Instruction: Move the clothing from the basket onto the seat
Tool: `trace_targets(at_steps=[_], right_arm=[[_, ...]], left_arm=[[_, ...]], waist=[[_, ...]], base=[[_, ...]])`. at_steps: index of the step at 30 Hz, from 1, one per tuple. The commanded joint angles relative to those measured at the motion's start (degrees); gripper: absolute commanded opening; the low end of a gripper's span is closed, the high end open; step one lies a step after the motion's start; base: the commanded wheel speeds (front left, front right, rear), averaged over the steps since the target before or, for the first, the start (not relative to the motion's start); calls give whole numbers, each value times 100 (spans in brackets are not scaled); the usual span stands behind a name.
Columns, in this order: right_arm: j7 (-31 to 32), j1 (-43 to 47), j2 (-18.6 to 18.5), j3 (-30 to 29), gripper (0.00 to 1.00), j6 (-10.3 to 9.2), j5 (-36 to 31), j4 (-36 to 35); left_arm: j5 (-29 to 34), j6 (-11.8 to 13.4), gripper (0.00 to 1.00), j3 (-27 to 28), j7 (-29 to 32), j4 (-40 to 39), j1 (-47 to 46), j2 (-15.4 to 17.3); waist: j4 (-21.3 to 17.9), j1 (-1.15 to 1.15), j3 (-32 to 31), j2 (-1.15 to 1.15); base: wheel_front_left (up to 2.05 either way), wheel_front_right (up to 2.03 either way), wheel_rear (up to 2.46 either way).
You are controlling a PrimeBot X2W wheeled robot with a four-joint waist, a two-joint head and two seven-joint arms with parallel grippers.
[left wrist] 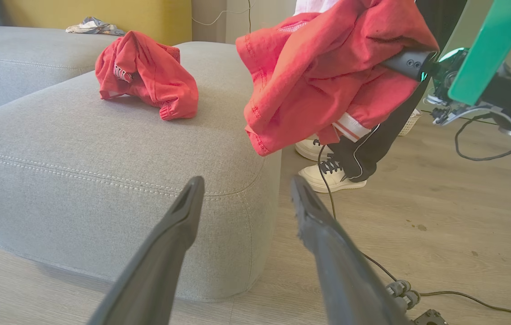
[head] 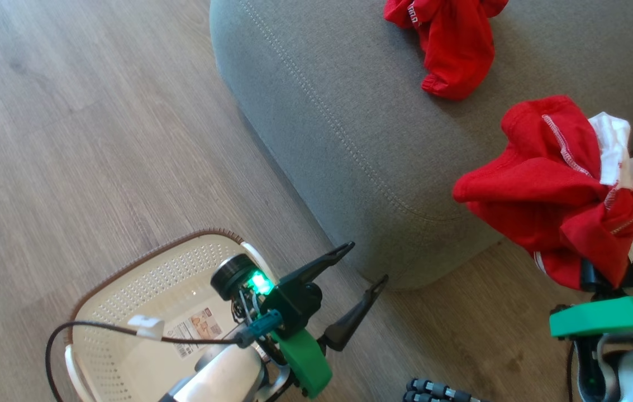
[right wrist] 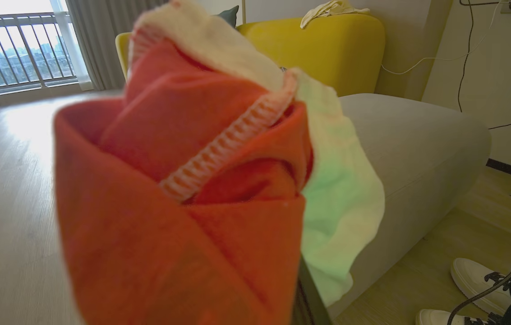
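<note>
The right jaws are clenched on a bunched red garment with a white part (head: 551,190), which drapes over and above them just beside the near corner of the grey-green seat (head: 322,111). A second red garment with white lettering (head: 450,44) lies on the seat, farther ahead of both jaws. The left jaws stand released, pointing at the seat's side, with the cream basket (head: 143,290) on the floor behind and beneath them.
</note>
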Motion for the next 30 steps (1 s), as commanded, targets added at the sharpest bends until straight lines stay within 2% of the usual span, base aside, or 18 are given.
trace_targets(at_steps=[1, 9, 17, 24, 30], right_arm=[[-38, -162, -72, 142, 0, -1, 45, -166], [-38, -672, -72, 350, 0, -1, -394, -249], [-38, -1968, -161, 373, 0, -1, -720, -269], [-38, -3210, -487, 388, 0, -1, -639, -21], [-38, -4351, -977, 264, 0, -1, -514, 536]], left_arm=[[-27, -5, 100, 179, -56, -182, -160, 19], [83, -5, 100, 355, -56, -199, -143, 79], [254, -5, 100, 530, -56, -335, -226, 355], [396, -5, 100, 611, -56, -425, -267, 601], [424, -5, 100, 535, -56, -500, -388, 726]], waist=[[5, 0, 6, 0], [14, 0, 242, 0], [14, 0, 864, 0], [34, 0, 1314, 0], [244, 0, 1636, 0]], base=[[0, 0, 0], [0, 0, 0], [0, 0, 0], [0, 0, 0], [0, 0, 0]])
